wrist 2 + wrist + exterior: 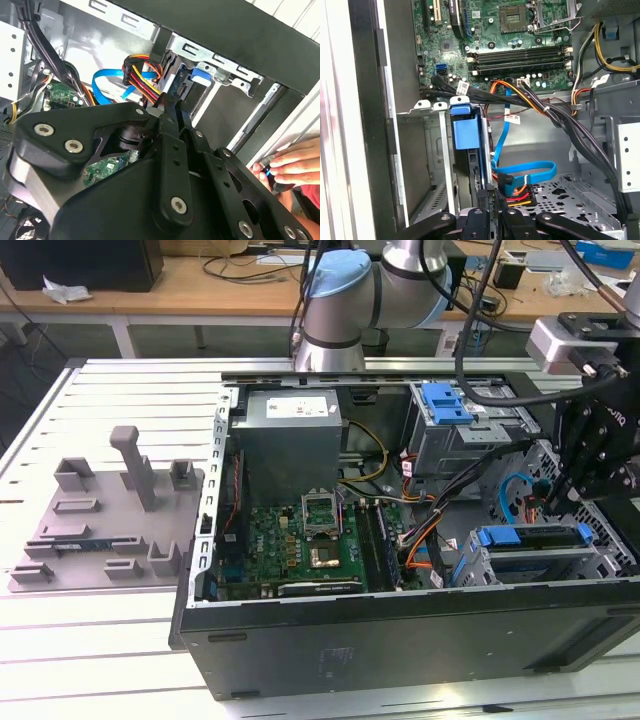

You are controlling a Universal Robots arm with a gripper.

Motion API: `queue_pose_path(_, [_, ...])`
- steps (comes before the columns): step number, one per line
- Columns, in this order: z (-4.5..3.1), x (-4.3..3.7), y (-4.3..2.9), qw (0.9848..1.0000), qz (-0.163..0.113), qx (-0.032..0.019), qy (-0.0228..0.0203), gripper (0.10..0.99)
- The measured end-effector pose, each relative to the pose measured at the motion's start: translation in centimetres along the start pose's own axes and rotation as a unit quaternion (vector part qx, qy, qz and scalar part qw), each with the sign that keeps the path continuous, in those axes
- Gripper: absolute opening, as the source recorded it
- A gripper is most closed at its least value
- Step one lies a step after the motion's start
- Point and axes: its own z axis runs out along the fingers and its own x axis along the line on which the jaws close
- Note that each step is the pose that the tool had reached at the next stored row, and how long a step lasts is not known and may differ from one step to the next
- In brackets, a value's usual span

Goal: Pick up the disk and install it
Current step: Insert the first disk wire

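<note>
The disk (530, 537) stands on edge in the drive cage at the exterior view's right end of the open computer case, its blue bracket uppermost. In the first wrist view the disk's (467, 131) blue bracket sits between the cage's metal rails. In the second wrist view it is a small blue patch, the disk (199, 76), beyond the fingertips. My gripper (555, 502) hangs low over the cage. Its fingers (485, 200) are drawn together at the disk's near end, beside the cable plugs. In the second wrist view my gripper (172, 107) shows nothing between its tips.
A grey power-supply box (290, 440) and the green motherboard (300, 540) fill the case's middle. Another blue-topped bay (445, 402) sits behind. Blue and orange cables (530, 175) loop beside the cage. A person's hands hold a small dark object beyond the case's edge. A grey fixture plate (100, 510) lies outside.
</note>
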Motion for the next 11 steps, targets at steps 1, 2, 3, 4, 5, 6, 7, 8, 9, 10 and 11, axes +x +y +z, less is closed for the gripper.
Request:
queue_pose_path(1, [0.01, 0.2, 0.0, 1.0, 0.0, -0.0001, -0.0011, 0.165])
queue_pose_path(2, [0.02, 0.4, -0.02, 1.0, 0.0, -0.0002, -0.0022, 0.165])
queue_pose_path(3, [0.03, 0.54, -0.03, 1.0, 0.0, -0.0003, -0.003, 0.165])
queue_pose_path(4, [0.02, 0.55, -0.03, 1.0, 0.0, -0.0003, -0.0031, 0.165])
queue_pose_path(5, [0.03, 0.55, -0.03, 1.0, 0.0, -0.0003, -0.0032, 0.165])
queue_pose_path(6, [0.03, 0.55, -0.03, 1.0, 0.0, -0.0003, -0.0033, 0.165])
queue_pose_path(7, [0.02, 0.55, -0.02, 1.0, 0.0, -0.0003, -0.0034, 0.165])
queue_pose_path(8, [0.02, 0.55, -0.03, 1.0, 0.0, -0.0003, -0.0035, 0.165])
queue_pose_path(9, [0.02, 0.55, -0.03, 1.0, 0.0, -0.0003, -0.0036, 0.165])
queue_pose_path(10, [0.02, 0.55, -0.03, 1.0, 0.0, -0.0004, -0.0037, 0.165])
queue_pose_path(11, [0.02, 0.56, -0.03, 1.0, 0.0, -0.0003, -0.0037, 0.165])
